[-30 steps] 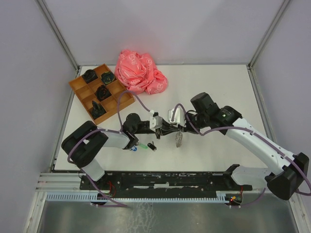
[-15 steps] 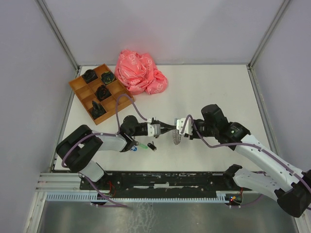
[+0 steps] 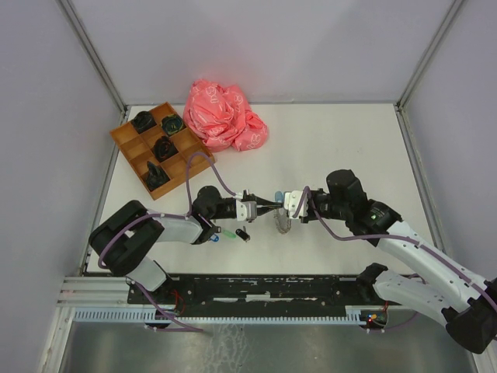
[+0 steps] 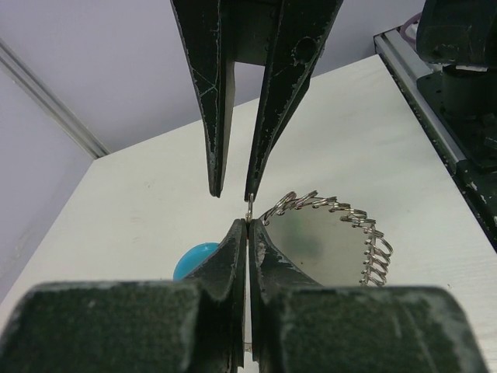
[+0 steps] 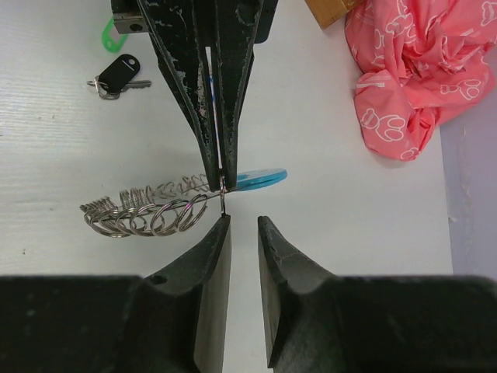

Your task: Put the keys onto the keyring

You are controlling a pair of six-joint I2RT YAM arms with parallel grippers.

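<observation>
Keyring (image 5: 151, 216) pinched at end loop by left gripper (image 4: 247, 229), loop in line with the left finger of narrowly parted right gripper (image 5: 243, 225), chain lying crosswise.

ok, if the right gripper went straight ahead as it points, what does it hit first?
Probably the small ring pinched by the left gripper, just ahead of the right gripper's open tips; depth unclear.

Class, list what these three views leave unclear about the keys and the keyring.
Top view: the keyring is too small to tell which link the left gripper pinches.
Left wrist: the blue piece is mostly behind that gripper's fingers.
Right wrist: the green tag is partly covered by the left gripper's body; its key is hidden.
</observation>
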